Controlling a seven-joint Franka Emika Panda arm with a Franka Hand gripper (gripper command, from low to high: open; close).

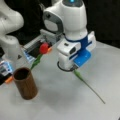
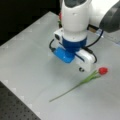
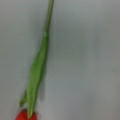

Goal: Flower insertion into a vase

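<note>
The end effector (image 1: 67, 67) is hanging low over the middle of the pale grey bench (image 2: 27, 65), hidden in both front views under the arm's white and blue wrist housing, so I cannot tell whether its jaws are parted or closed; no fingers are showing in the wrist view either. Directly beneath it the red tulip-like flower with a long thin green stem and a broad green leaf (image 2: 86, 80) is lying flat on the bench, its red head (image 2: 103, 70) sticking out on one side of the wrist and its bare stem tip running out on the other, toward a front view's bottom. In the wrist view the flower (image 3: 37, 72) is filling the left half of the picture, lengthwise and resting on the surface, with nothing gripping it that can be seen. The plain brown wood-look cylindrical vase with a dark hollow inside (image 1: 25, 83) is standing upright near the bench's edge at a front view's left, well apart from the end effector, and its opening is holding the stem of another red flower. By my judgement the task is sitting at its start for the flower on the bench: it is not lifted and only the other one is inserted, so the pick-up, the carry and the placing into the vase are all left.
</note>
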